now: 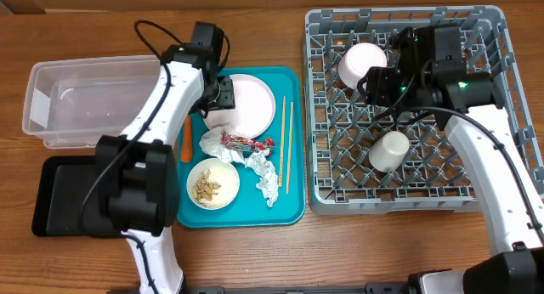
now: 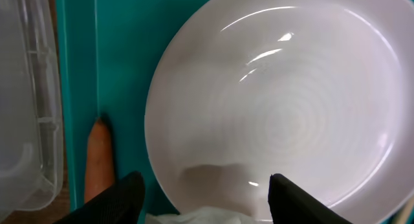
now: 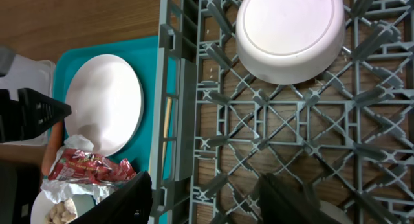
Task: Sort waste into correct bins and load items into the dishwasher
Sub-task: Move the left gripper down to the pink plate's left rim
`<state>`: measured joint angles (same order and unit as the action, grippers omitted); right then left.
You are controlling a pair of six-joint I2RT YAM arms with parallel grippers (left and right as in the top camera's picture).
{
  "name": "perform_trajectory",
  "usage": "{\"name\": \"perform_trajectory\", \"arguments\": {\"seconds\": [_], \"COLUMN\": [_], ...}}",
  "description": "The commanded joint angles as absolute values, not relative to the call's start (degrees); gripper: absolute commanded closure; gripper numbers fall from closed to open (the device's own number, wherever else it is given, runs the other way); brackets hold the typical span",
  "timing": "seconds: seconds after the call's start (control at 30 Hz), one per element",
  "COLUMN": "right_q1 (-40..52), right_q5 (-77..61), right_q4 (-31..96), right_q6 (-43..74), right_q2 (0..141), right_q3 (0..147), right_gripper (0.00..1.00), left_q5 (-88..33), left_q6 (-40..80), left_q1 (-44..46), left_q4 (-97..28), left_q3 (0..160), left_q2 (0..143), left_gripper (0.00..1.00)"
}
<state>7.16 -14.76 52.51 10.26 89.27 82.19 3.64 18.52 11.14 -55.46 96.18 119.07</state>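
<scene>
Hovering open, left claw [image 2: 206, 185] seems poised to grasp the round pale pink-white plate [image 2: 278, 101] ahead; right claw [image 3: 204, 185], open, faces the upturned white bowl [image 3: 291, 30].

Counter [image 1: 85, 22]: brown wood, streaky grain. Serving tray [image 1: 293, 205]: flat teal. Plate [image 1: 251, 103] pale pink-white, glossy highlights. Wrapper [image 1: 246, 143] shiny red, flecked white. Tissues [image 1: 265, 177] white. Carrot [image 1: 185, 145] orange. Chopsticks [image 1: 287, 145] pale wood. Scrap bowl [image 1: 190, 185] white, its food scraps [image 1: 206, 189] beige. Tub [image 1: 51, 90] clear, colourless. Shallow tray [image 1: 59, 192] matt black. Rack [image 1: 313, 158] grey throughout; floor an open lattice of squares and diagonals, wood showing through. Upturned bowl [image 1: 364, 63] and cup [image 1: 389, 149] plain white. Arms [image 1: 161, 107] white-shelled, black joints.
</scene>
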Motion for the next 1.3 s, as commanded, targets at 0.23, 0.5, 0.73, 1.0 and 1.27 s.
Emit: {"name": "perform_trajectory", "arguments": {"seconds": [0.23,0.5,0.73,1.0,1.27], "right_q1": [7.1,7.1,7.1,7.1,7.1], "right_q5": [-13.6,-13.5,-13.5,-11.6,-11.6], "right_q4": [52.2,52.2,52.3,52.9,53.3], "right_q6": [10.2,10.0,10.0,10.1,10.1], "right_q2": [89.5,89.5,89.5,89.5,89.5], "right_q3": [81.3,81.3,81.3,81.3,81.3], "right_gripper": [0.44,0.43,0.43,0.43,0.42], "left_q5": [5.1,5.5,5.0,5.1,5.1], "left_q6": [19.3,19.3,19.3,19.4,19.4], "left_q1": [10.2,9.2,9.1,9.0,9.0], "left_q4": [-54.5,-54.2,-53.9,-53.5,-53.5], "left_q3": [97.1,97.0,95.9,95.0,95.0], "left_q2": [124.3,125.4,125.4,125.4,125.4], "left_gripper": [0.34,0.34,0.35,0.39,0.43]}}
